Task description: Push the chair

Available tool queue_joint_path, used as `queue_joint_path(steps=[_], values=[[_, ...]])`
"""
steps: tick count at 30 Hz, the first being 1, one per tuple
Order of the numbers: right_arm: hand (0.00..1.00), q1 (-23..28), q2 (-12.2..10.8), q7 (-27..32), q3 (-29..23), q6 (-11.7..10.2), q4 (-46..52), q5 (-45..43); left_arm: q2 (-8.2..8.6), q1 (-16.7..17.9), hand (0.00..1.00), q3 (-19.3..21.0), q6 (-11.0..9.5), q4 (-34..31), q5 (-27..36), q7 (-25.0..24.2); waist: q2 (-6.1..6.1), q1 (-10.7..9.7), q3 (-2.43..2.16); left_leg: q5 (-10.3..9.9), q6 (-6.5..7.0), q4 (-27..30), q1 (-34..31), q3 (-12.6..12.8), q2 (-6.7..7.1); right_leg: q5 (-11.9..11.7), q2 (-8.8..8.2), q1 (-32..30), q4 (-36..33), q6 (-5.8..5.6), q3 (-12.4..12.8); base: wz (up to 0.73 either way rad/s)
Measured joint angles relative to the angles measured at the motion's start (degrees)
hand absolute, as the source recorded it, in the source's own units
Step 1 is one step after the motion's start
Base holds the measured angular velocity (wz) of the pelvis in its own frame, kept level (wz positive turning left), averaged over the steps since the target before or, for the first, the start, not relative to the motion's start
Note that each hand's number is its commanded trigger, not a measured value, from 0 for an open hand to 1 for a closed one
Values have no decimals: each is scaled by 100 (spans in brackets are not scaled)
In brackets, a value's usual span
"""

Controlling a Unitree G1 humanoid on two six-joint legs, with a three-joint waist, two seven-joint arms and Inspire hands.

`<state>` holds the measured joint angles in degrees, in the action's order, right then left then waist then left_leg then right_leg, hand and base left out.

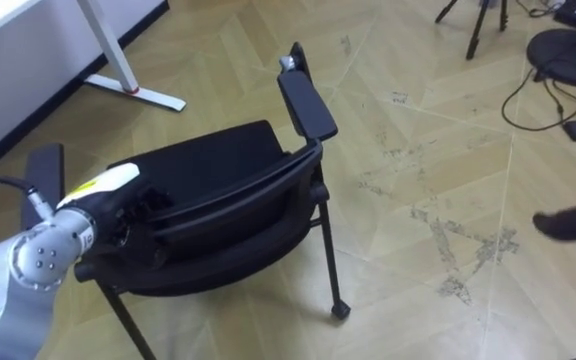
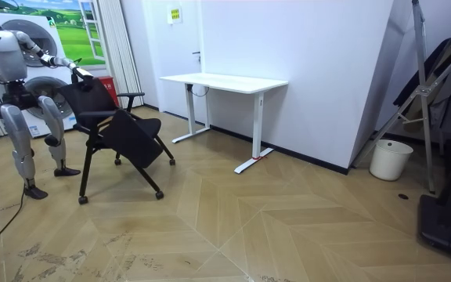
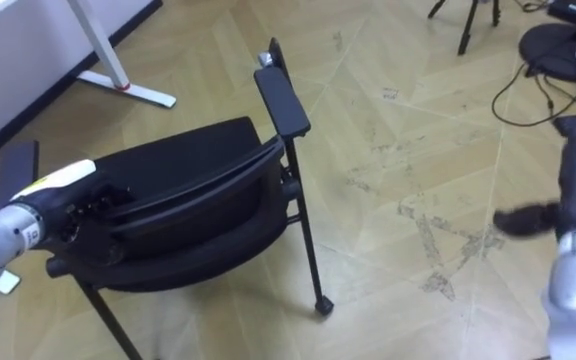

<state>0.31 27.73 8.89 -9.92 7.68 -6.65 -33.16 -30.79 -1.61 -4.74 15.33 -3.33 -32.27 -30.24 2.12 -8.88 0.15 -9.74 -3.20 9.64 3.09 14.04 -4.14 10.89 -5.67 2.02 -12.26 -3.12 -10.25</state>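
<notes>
Reaching in from the lower left, the left hand [image 1: 136, 208] lies on the top edge of the chair's [image 1: 213, 160] backrest. It is dark against the black frame, so I cannot tell whether its fingers grasp it. The right hand [image 3: 528, 220] hangs off to the right above the wooden floor [image 1: 418, 120], apart from the chair, too blurred to read its fingers. The black chair with armrests and castors stands between the robot and the white desk [image 2: 225, 81]. A white bucket [image 2: 390, 159] sits by the wall, its contents hidden.
</notes>
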Motion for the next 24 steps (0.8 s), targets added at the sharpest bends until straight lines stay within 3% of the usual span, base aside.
queue_joint_path(steps=[5, 10, 16, 24], values=[[0, -185, 397, -168, 372, -12, 806, -433, -4, -66, 100, 3, -319, 112, 9, 133, -64, 144, 68, 0, 0, 0, -1, -1, -10, 0, 5, -17, -35, 0, 6, -3], [0, -461, 491, -345, 651, -64, 1062, -800, -18, -95, 100, 5, -611, 257, 62, 268, -139, 268, 100, 0, 0, -3, 38, -4, -13, 0, 12, 12, -34, 0, 13, 0], [0, -723, 849, -1010, 1158, -68, 1218, -1102, -126, -104, 100, -5, -826, 292, 167, 340, -233, 332, 103, 0, 0, -12, 37, -13, -15, 0, 17, -4, -41, 0, 45, -2], [0, -861, 860, -1740, 1538, -187, 1794, -1247, -217, -143, 100, -10, -1067, 317, 236, 353, -436, 445, 75, 0, 0, -10, 43, -52, -17, -1, 21, 7, -44, 1, 62, 0]])
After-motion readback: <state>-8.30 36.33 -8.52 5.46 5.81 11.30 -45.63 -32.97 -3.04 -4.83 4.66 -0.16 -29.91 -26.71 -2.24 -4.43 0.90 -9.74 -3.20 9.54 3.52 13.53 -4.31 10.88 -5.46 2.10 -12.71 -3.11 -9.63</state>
